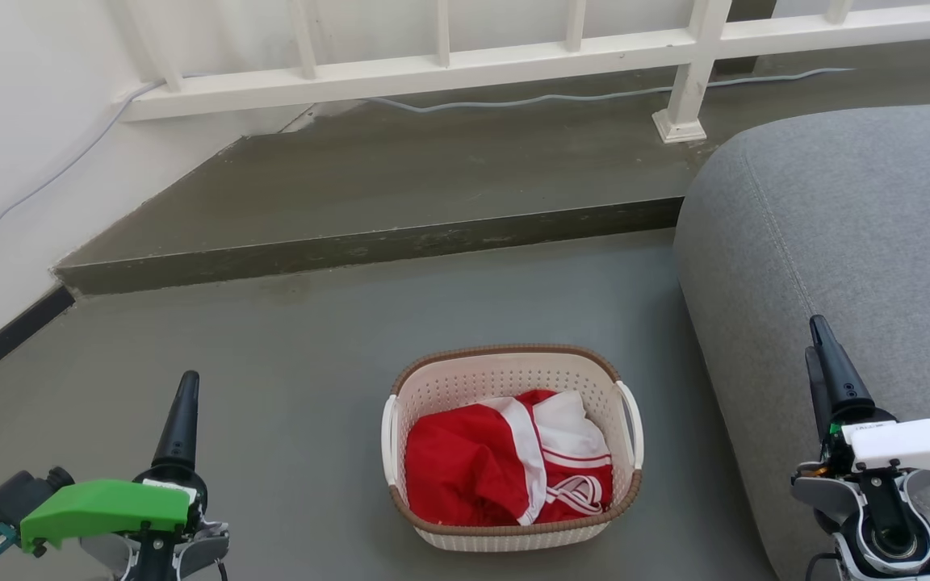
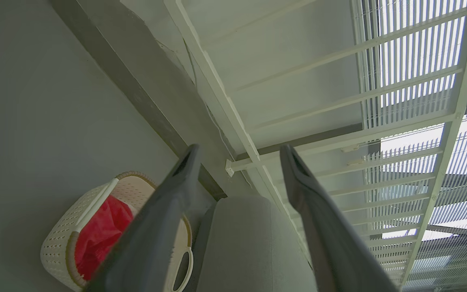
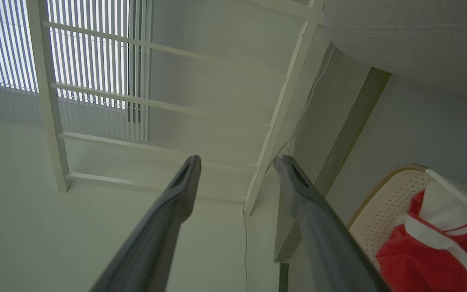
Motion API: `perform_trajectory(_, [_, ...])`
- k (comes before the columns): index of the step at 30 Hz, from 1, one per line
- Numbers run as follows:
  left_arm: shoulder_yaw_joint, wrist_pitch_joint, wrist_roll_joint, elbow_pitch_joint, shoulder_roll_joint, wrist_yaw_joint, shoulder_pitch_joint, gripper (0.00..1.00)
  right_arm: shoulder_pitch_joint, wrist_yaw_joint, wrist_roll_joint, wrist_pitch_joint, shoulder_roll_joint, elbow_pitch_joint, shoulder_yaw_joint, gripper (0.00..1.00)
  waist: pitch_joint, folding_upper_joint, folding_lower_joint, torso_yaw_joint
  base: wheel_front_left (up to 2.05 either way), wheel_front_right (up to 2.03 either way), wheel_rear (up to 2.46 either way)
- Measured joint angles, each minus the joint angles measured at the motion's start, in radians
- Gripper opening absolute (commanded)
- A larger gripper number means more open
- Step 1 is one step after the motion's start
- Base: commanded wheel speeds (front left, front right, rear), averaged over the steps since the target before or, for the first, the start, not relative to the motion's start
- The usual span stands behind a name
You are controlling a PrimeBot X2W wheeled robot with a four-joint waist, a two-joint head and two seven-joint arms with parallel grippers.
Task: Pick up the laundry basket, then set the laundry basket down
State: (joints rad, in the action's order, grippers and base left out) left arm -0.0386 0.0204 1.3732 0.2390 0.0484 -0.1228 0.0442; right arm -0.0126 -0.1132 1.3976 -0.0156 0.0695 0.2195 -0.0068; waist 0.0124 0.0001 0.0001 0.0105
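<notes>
The laundry basket [image 1: 500, 381] stands on the grey floor, cream-white with perforated walls, a brown rim and white side handles. Red-and-white clothing [image 1: 485, 464] lies inside it. My left gripper [image 1: 187, 381] hovers to the basket's left, fingers pointing up the view, apart from it. My right gripper [image 1: 820, 327] is to its right, over the sofa's edge. In the left wrist view the left gripper [image 2: 239, 150] is open and holds nothing, with the basket [image 2: 57, 243] at lower left. In the right wrist view the right gripper [image 3: 238, 159] is open too, with the basket [image 3: 383, 202] at lower right.
A grey sofa [image 1: 852, 226] rises close to the basket's right side. Behind the basket a raised concrete step [image 1: 368, 246] crosses the floor, topped by a white railing [image 1: 433, 73] with a cable [image 1: 513, 101] along it. A white wall [image 1: 13, 145] closes the left.
</notes>
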Motion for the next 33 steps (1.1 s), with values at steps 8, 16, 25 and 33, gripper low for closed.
perform_trajectory(8, [-0.016, 0.029, -0.153, -0.018, 0.004, 0.0, 0.003, 1.0, -0.007, 0.0, -0.128, -0.029, 0.04, -0.009, 0.044, 1.0, 0.001, 0.0, 0.0, 0.004, 0.0, 0.0, 0.0])
perform_trajectory(16, [-0.043, 0.055, -0.328, -0.022, 0.016, 0.0, 0.004, 1.0, -0.025, -0.001, -0.258, -0.058, 0.056, -0.023, 0.069, 1.0, 0.002, 0.0, 0.0, 0.007, 0.0, 0.0, 0.0])
perform_trajectory(25, [-0.073, 0.088, -0.529, -0.031, 0.026, 0.012, 0.023, 1.0, -0.031, -0.001, -0.435, -0.091, 0.075, -0.034, 0.108, 1.0, 0.005, 0.0, 0.0, 0.01, 0.0, 0.0, 0.0])
perform_trajectory(33, [-0.103, 0.116, -0.683, -0.049, 0.025, 0.032, 0.024, 1.0, -0.042, -0.001, -0.582, -0.117, 0.089, -0.037, 0.131, 1.0, 0.008, 0.0, 0.0, 0.014, 0.0, 0.0, 0.0])
